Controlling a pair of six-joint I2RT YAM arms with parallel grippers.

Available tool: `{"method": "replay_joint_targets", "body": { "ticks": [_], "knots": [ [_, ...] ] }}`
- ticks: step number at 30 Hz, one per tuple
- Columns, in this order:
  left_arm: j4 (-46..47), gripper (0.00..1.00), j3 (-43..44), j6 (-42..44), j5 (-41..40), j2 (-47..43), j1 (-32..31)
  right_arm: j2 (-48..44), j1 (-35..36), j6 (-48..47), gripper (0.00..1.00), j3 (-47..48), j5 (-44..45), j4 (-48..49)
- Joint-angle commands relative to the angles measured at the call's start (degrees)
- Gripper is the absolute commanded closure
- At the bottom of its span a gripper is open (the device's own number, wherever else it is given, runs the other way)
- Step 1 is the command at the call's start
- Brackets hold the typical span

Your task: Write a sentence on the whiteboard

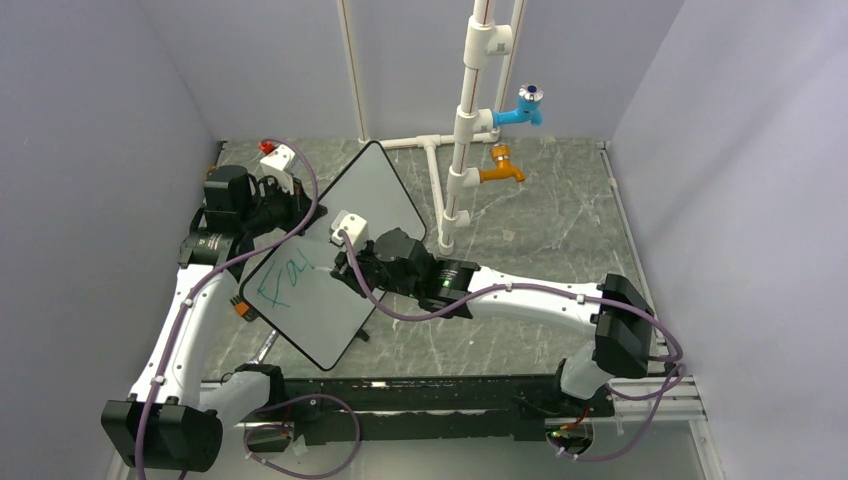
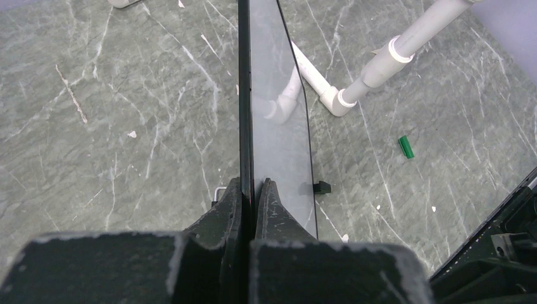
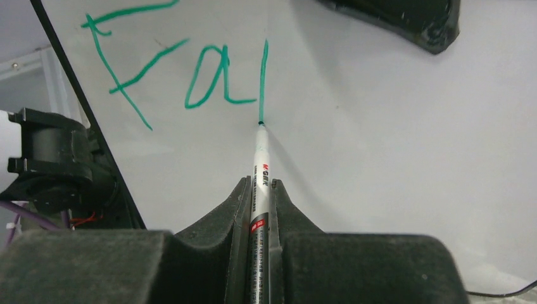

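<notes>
The whiteboard point(image 1: 370, 200) is tilted in the air above the table, its black rim held edge-on by my left gripper point(image 2: 253, 190), which is shut on it at the board's far left edge point(image 1: 268, 200). The board's edge point(image 2: 244, 95) runs straight away from that gripper. My right gripper point(image 3: 259, 187) is shut on a white marker point(image 3: 261, 171) whose green tip touches the board face point(image 3: 380, 126). The sentence point(image 3: 190, 69) reads "Fal" in green strokes; it also shows in the top view point(image 1: 285, 280). The marker tip sits at the bottom of the last stroke.
A white pipe stand point(image 1: 462, 130) with a blue tap point(image 1: 522, 110) and an orange tap point(image 1: 503, 172) stands behind the board. A green marker cap point(image 2: 406, 147) lies on the marble table. The enclosure walls close in on three sides.
</notes>
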Motion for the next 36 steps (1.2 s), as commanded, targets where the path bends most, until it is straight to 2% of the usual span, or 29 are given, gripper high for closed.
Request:
{"method": "replay_joint_targets", "body": {
  "ticks": [1, 17, 36],
  "knots": [
    [-4.1, 1.0, -3.1, 7.8, -4.9, 0.7, -0.8, -1.1, -0.2, 1.8, 1.0, -1.9, 0.9, 0.8],
    [-4.1, 1.0, -3.0, 7.7, -4.9, 0.5, -0.8, -3.9, -0.3, 1.9, 1.0, 5.3, -1.6, -1.5],
    [-4.0, 1.0, -3.1, 7.5, -4.7, 0.5, -0.8, 1.4, -0.2, 0.5, 1.0, 13.7, -2.2, -1.1]
  ]
}}
